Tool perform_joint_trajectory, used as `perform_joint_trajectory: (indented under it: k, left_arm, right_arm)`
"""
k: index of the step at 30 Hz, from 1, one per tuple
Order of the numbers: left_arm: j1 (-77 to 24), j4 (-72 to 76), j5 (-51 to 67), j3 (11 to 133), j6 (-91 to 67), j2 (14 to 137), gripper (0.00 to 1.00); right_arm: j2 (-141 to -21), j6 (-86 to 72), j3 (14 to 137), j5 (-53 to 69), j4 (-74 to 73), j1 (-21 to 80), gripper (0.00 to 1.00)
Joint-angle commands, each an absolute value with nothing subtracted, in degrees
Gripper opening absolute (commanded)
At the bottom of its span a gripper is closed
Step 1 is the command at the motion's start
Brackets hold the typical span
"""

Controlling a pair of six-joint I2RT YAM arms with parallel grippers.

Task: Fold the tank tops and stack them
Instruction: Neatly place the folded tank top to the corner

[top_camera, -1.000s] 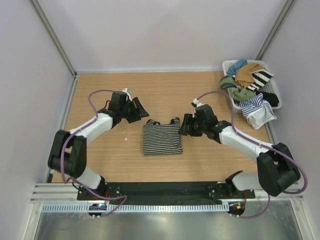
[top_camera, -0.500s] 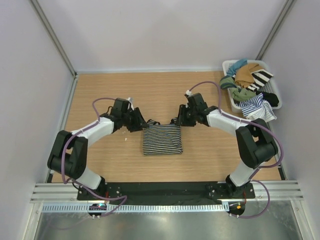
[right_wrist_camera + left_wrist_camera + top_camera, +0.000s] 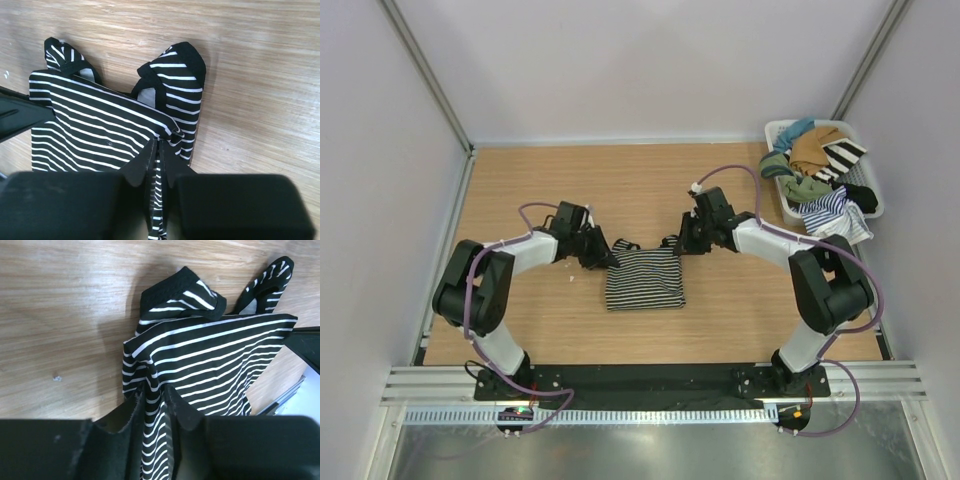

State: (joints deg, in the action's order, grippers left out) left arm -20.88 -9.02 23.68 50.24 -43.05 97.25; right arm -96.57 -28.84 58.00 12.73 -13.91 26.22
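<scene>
Top view: black-and-white tank top lies flat mid-worktop, straps at the far edge, and looks already shortened by a fold. Left end effector is on its far-left corner, right end effector on the far-right corner. Blue-and-white tank top hangs over the near rim of the basket at far right, unfolded. Left wrist: fingers pinch a ridge of striped cloth at the corner below the strap. Right wrist: fingers nearly together, a thin fold of cloth nipped between them. My read: a small tug away from me comes next, then release. Keep both corners low and level, and pull them slightly toward the far side. Keep the cloth taut between the arms and flat before release.
</scene>
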Motion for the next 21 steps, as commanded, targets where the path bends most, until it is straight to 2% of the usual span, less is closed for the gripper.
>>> perform_joint_trajectory:
  k: [1, 3, 6, 10, 13, 14, 15, 16, 18, 19, 21]
  left_arm:
    - [-21.01, -5.80, 25.58, 52.38, -42.71, 97.73, 0.19]
    - [-21.01, -5.80, 24.96, 52.65, -42.37, 97.30, 0.12]
    - [-21.09, -5.19, 22.68, 52.29, -42.01, 96.33, 0.03]
    - [-21.01, -2.30, 20.66, 52.03, -41.40, 97.20, 0.00]
    - [-21.09, -0.36, 18.99, 51.51, -41.39, 98.61, 0.07]
    - [-21.09, 1.48, 18.90, 51.07, -41.48, 98.79, 0.16]
    - [-21.09, 2.02, 18.37, 50.80, -41.48, 98.70, 0.22]
    - [-21.09, 2.72, 17.93, 50.54, -41.48, 98.35, 0.30]
    - [-21.09, 2.72, 17.49, 49.66, -41.22, 96.16, 0.46]
    - [-21.09, 2.20, 16.71, 48.96, -41.13, 95.02, 0.50]
    - [-21.09, 1.15, 15.91, 48.25, -40.78, 90.89, 0.55]
  right_arm:
    - [-97.12, -28.83, 59.15, 15.03, -12.22, 25.32, 0.09]
    - [-96.94, -28.57, 59.50, 15.64, -12.13, 24.35, 0.02]
    - [-97.21, -28.21, 60.38, 17.05, -12.39, 22.24, 0.01]
    - [-99.57, -27.95, 61.26, 18.10, -11.17, 20.39, 0.01]
    - [-103.53, -28.65, 62.57, 19.33, -9.94, 19.95, 0.03]
    - [-104.23, -29.35, 62.75, 19.68, -9.32, 19.95, 0.05]
    - [-105.20, -29.70, 62.84, 19.17, -8.45, 20.04, 0.09]
    - [-105.20, -29.97, 62.84, 18.55, -8.26, 19.95, 0.27]
    - [-103.98, -30.41, 61.27, 17.76, -6.52, 20.04, 0.39]
    - [-101.80, -30.32, 60.48, 17.75, -5.98, 20.04, 0.51]
    - [-99.59, -28.93, 59.77, 16.19, -7.80, 20.21, 0.60]
